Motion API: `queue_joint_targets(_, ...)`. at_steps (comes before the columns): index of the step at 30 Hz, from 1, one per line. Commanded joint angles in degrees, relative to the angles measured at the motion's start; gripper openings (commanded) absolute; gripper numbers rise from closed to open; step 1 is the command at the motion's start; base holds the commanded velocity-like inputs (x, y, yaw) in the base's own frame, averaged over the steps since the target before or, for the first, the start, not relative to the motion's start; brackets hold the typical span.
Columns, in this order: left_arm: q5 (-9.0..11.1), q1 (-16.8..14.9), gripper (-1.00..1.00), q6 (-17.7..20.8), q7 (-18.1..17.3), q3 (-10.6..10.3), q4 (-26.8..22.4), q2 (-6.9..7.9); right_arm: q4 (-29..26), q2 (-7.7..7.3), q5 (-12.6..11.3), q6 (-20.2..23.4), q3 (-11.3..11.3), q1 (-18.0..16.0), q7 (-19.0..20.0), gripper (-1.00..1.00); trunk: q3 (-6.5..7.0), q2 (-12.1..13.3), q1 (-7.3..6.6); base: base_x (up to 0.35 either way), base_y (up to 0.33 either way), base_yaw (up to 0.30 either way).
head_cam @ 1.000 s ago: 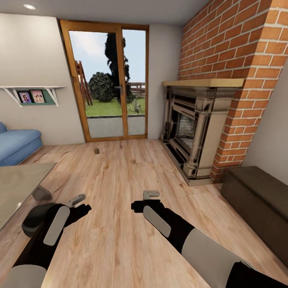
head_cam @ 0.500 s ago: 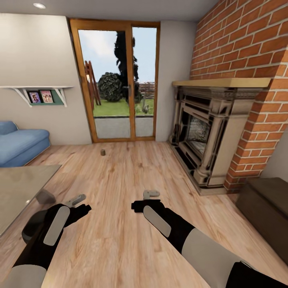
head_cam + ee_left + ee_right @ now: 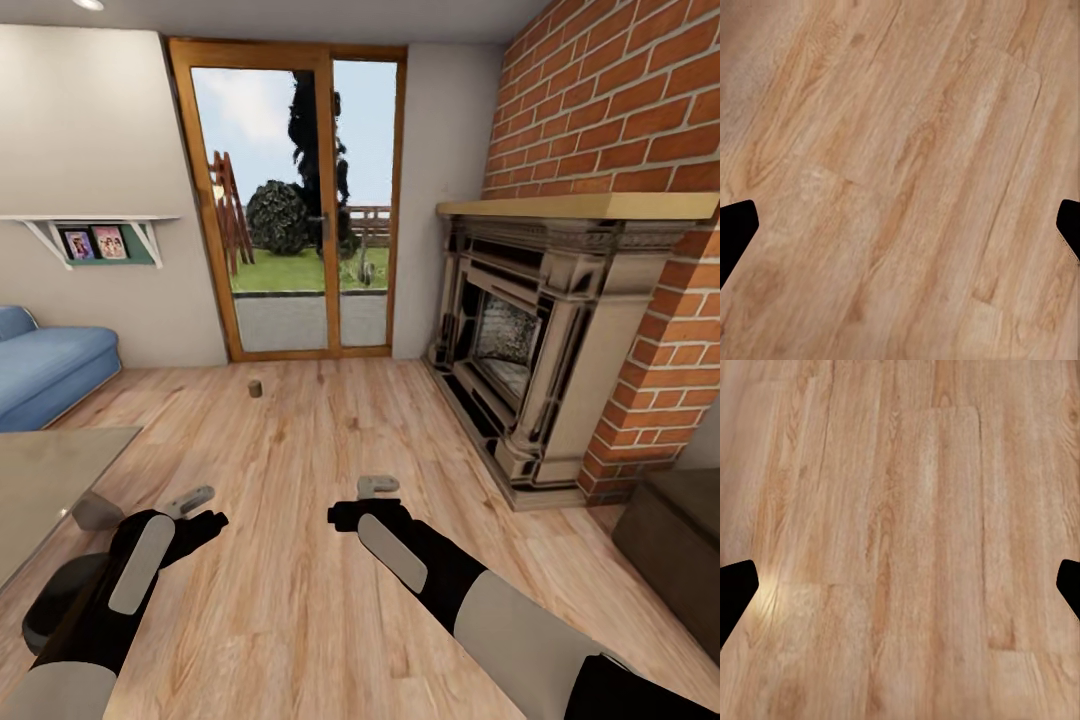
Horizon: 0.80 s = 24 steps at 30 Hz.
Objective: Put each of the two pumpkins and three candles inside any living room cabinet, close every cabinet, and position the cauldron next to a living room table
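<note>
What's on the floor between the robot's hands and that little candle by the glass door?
Nothing: in the head view, bare wooden floor runs from both grippers, left and right, to the candle.

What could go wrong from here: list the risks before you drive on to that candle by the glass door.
1. The candle is small and stands far off on the bare floor; the base could nudge it or knock it over on approach.
2. The table corner sits close beside the left arm, so turning left may clip it.
3. Both the left gripper and right gripper are open and empty, so nothing is secured yet.
</note>
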Motion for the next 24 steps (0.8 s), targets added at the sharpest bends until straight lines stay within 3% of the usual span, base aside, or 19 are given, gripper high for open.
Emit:
queue_joint_targets(1,0.6,-0.1,1.00,0.1,0.5,0.0,-0.1,0.01,-0.1,-0.02,-0.4,0.1,0.2,-0.1,-0.4,1.00,-0.06,0.0,0.03,0.335,0.000,0.000)
queue_joint_targets(24,0.6,-0.1,1.00,0.1,0.5,0.0,-0.1,0.01,-0.1,-0.02,-0.4,0.0,0.2,-0.1,-0.4,1.00,-0.06,0.0,0.03,0.335,0.000,0.000)
